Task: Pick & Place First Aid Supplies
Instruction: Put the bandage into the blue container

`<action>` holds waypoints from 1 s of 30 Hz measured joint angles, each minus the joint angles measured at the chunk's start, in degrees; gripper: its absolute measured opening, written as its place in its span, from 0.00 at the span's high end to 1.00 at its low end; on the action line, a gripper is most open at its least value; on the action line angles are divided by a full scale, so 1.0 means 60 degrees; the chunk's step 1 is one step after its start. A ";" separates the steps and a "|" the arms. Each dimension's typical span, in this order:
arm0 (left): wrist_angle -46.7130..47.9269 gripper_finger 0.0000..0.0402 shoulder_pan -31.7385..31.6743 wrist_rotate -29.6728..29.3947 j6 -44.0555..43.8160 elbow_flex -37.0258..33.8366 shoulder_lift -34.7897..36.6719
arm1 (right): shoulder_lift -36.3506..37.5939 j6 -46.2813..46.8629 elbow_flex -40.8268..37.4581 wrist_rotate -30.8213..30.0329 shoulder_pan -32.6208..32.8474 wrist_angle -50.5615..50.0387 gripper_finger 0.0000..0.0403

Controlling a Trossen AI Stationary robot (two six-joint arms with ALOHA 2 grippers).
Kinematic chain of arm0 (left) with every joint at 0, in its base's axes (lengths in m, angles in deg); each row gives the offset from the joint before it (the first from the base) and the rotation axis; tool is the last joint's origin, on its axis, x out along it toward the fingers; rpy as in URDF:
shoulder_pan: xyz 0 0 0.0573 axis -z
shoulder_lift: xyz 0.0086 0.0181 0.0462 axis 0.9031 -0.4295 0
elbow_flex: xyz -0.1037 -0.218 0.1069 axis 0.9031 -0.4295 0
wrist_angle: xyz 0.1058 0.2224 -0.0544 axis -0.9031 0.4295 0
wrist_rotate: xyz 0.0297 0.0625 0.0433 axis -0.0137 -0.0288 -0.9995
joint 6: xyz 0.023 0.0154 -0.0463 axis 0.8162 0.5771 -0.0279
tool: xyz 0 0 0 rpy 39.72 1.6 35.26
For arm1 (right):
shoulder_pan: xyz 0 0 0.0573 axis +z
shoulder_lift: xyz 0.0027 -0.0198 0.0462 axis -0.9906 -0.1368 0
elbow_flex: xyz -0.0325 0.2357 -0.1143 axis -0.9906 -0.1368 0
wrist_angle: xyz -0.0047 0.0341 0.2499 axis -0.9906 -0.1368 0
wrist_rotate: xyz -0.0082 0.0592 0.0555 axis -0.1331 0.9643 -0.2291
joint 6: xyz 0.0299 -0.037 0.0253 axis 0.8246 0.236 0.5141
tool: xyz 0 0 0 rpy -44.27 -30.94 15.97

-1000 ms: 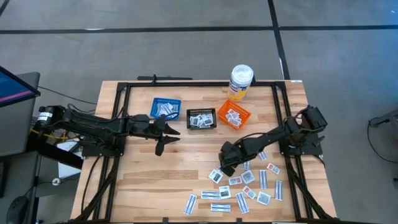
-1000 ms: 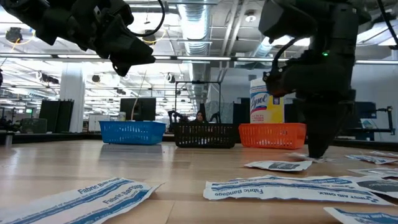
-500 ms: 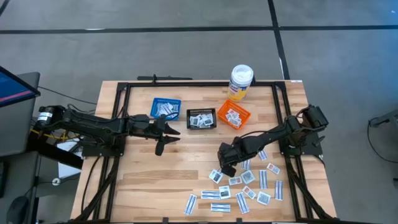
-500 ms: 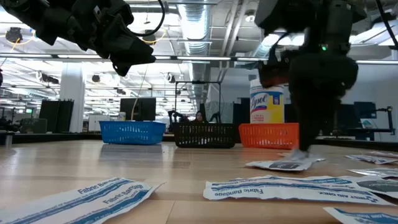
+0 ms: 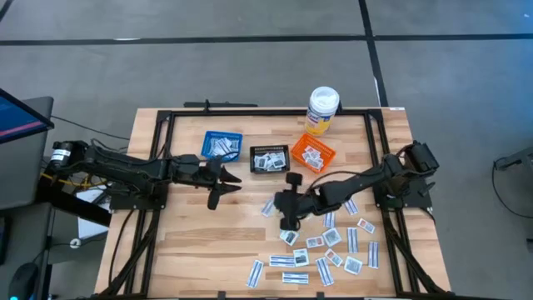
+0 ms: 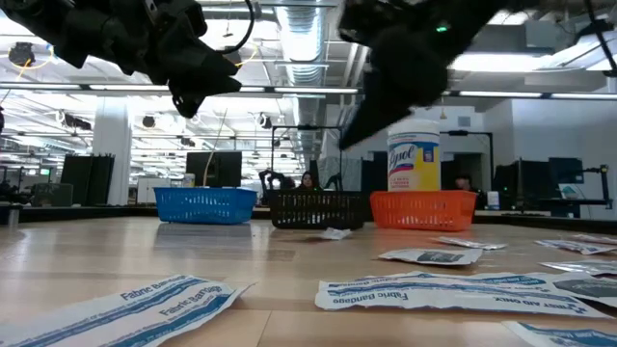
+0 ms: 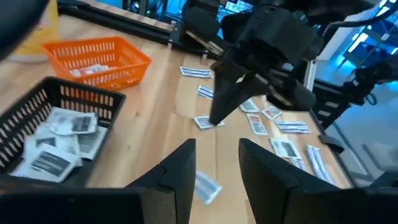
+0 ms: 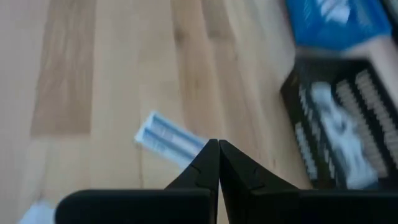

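Packets (image 5: 325, 250) lie scattered lower right: thin, light, floppy, likely slippery.
Right gripper (image 5: 287, 218), mid-frame, jaws pressed together; left gripper (image 5: 218, 190) spread; pinch a packet's edge.

Open-plan lab or industrial hall: exposed ceiling ducts (image 6: 308, 39), strip lights, monitor rows (image 6: 207, 166), grey floor (image 5: 250, 67)

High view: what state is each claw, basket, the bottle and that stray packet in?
Left claw: open, empty.
Right claw: shut, empty.
Blue basket: holds packets.
Black basket: holds packets.
Orange basket: holds packets.
Bottle: upright, capped.
Stray packet: lying flat, ungripped.
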 joint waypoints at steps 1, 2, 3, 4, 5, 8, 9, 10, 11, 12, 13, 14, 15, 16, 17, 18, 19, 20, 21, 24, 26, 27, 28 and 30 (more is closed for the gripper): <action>-0.0055 0.70 0.0058 -0.0010 -0.0135 0.0004 -0.0085 | -0.0082 -0.0213 0.0000 -0.0004 -0.0067 0.0385 1.00; -0.0061 0.70 0.0126 -0.0007 -0.0221 0.0004 -0.0196 | -0.0200 -0.0338 0.0002 -0.0007 -0.0143 0.0780 1.00; -0.0101 0.70 0.0210 -0.0028 -0.0324 0.0004 -0.0362 | -0.0334 -0.0444 0.0000 0.0010 -0.0210 0.1220 1.00; -0.0232 0.70 0.0271 -0.0090 -0.0398 0.0004 -0.0599 | -0.0461 -0.0544 0.0004 0.0085 -0.0272 0.1517 1.00; -0.0399 0.70 0.0347 -0.0199 -0.0440 0.0004 -0.0886 | -0.0573 -0.0671 0.0004 0.0252 -0.0334 0.1639 1.00; -0.1146 0.70 0.0482 -0.0321 -0.0466 0.0004 -0.1947 | -0.0921 -0.1049 0.0001 0.0915 -0.0437 0.1518 0.99; -0.1502 0.70 0.0526 -0.0322 -0.0466 0.0004 -0.2345 | -0.1014 -0.1067 -0.0003 0.0941 -0.0441 0.1385 0.99; -0.1826 0.70 0.0552 -0.0324 -0.0466 0.0004 -0.2737 | -0.1083 -0.1066 -0.0007 0.0911 -0.0441 0.1366 0.99; -0.2185 0.70 0.0568 -0.0324 -0.0466 0.0004 -0.3086 | -0.1143 -0.1068 -0.0007 0.0801 -0.0441 0.1385 0.98; -0.2532 0.70 0.0568 -0.0321 -0.0466 0.0007 -0.3422 | -0.1164 -0.1064 -0.0007 0.0679 -0.0441 0.1367 0.97; -0.2773 0.70 0.0568 -0.0321 -0.0466 0.0058 -0.3717 | -0.1164 -0.1031 -0.0007 0.0547 -0.0433 0.1307 0.96; -0.2861 0.70 0.0564 -0.0321 -0.0466 0.0121 -0.3946 | -0.1167 -0.0917 -0.0007 0.0466 -0.0411 0.1219 0.95; -0.2892 0.70 0.0542 -0.0325 -0.0466 0.0204 -0.4152 | -0.1164 -0.0776 -0.0007 0.0321 -0.0405 0.1131 0.94; -0.2910 0.70 0.0509 -0.0323 -0.0466 0.0312 -0.4332 | -0.1164 -0.0563 -0.0007 0.0240 -0.0408 0.1021 0.92; -0.2918 0.70 0.0496 -0.0324 -0.0466 0.0373 -0.4458 | -0.1164 -0.0346 -0.0007 0.0218 -0.0412 0.0897 0.91; -0.2928 0.70 0.0495 -0.0324 -0.0466 0.0428 -0.4543 | -0.1164 -0.0090 -0.0007 0.0231 -0.0412 0.0813 0.89; -0.2920 0.70 0.0495 -0.0324 -0.0466 0.0466 -0.4602 | -0.1167 0.0192 -0.0007 0.0249 -0.0434 0.0800 0.87; -0.2925 0.70 0.0495 -0.0323 -0.0463 0.0498 -0.4651 | -0.1173 0.0443 -0.0013 0.0298 -0.0466 0.0801 0.85; -0.2923 0.70 0.0500 -0.0321 -0.0462 0.0517 -0.4662 | -0.1220 0.0584 -0.0018 0.0439 -0.0517 0.0809 0.83; -0.2965 0.70 0.0502 -0.0321 -0.0462 0.0514 -0.4641 | -0.1402 0.0761 -0.0064 0.0802 -0.0709 0.0660 0.77; -0.2958 0.70 0.0498 -0.0321 -0.0462 0.0514 -0.4641 | -0.1596 0.0804 -0.0018 0.0792 -0.0876 0.1004 0.74; -0.2975 0.70 0.0498 -0.0324 -0.0462 0.0514 -0.4641 | -0.1658 0.0924 -0.0005 0.0789 -0.0952 0.1044 0.73; -0.2972 0.70 0.0498 -0.0321 -0.0462 0.0514 -0.4641 | -0.1675 0.1132 -0.0048 0.0811 -0.1022 0.0859 0.72; -0.2965 0.70 0.0502 -0.0321 -0.0462 0.0510 -0.4638 | -0.1870 0.1544 -0.0035 0.1082 -0.1179 0.1112 0.70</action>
